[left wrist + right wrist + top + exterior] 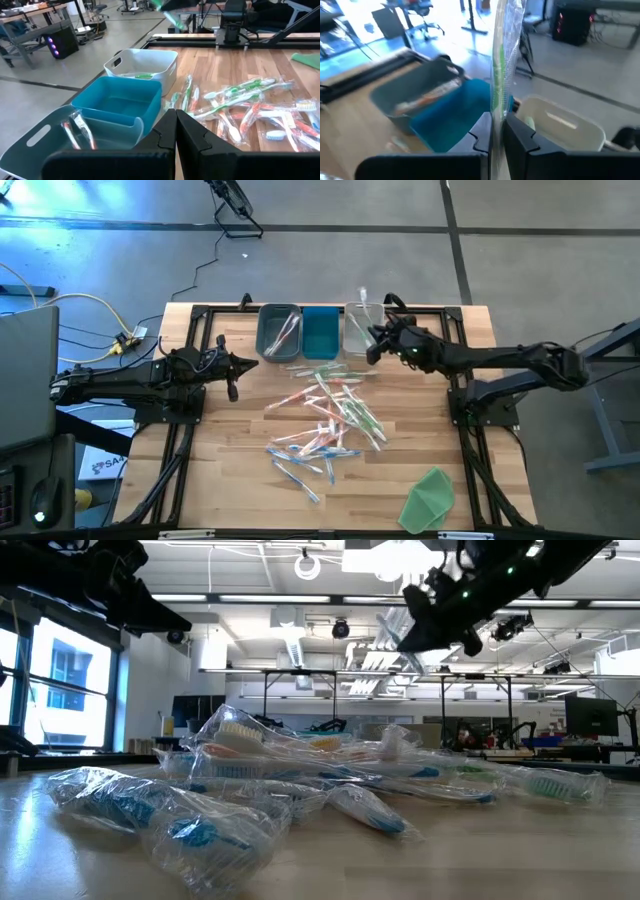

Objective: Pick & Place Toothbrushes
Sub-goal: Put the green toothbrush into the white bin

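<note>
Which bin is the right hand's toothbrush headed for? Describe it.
Three plastic bins sit in a row at the wooden table's far edge. The right hand holds a green wrapped toothbrush over the white bin, at the right end beside the blue middle bin.

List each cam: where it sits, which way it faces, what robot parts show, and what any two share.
High: overhead, straight down; both arms, three bins, toothbrush pile.
Low: tabletop height, looking level across at wrapped toothbrushes; arms overhead.
Left wrist: behind the shut left gripper, facing the teal bin.
Right wrist: behind the right gripper, shut on a green toothbrush above the white bin.
Shared: both wrist views see all three bins.
</note>
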Robot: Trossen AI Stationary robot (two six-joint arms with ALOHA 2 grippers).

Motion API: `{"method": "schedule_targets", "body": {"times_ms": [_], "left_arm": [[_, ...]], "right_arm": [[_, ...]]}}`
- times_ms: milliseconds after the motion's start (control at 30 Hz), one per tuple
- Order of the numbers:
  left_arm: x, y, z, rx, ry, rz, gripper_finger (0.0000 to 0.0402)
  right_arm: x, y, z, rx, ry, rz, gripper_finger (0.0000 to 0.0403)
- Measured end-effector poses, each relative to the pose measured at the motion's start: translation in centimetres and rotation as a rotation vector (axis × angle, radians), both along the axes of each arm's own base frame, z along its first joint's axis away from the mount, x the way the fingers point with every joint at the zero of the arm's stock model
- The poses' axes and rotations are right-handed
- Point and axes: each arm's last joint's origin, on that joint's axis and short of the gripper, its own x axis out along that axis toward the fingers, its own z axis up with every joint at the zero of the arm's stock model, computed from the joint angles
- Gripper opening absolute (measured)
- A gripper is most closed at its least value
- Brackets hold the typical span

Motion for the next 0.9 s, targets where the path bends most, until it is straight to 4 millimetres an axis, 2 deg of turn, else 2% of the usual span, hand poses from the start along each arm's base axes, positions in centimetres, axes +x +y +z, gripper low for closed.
{"method": "schedule_targets", "body": {"times_ms": [233,667,900], "left_arm": [[0.0,0.0,0.0,-0.01,-0.003,0.001,0.0],[0.0,0.0,-0.1,-0.002,0.007,0.0,0.0],[0.0,0.0,-0.1,-0.002,0.008,0.001,0.0]], "right_arm": [[0.9,-1.4,-1.8,0.034,0.03,-0.047,0.0019],[0.5,-3.0,-2.2,0.093,-0.018,-0.106,0.0019],[1.7,-3.8,-4.9,0.115,0.052,-0.125,0.0019]]}}
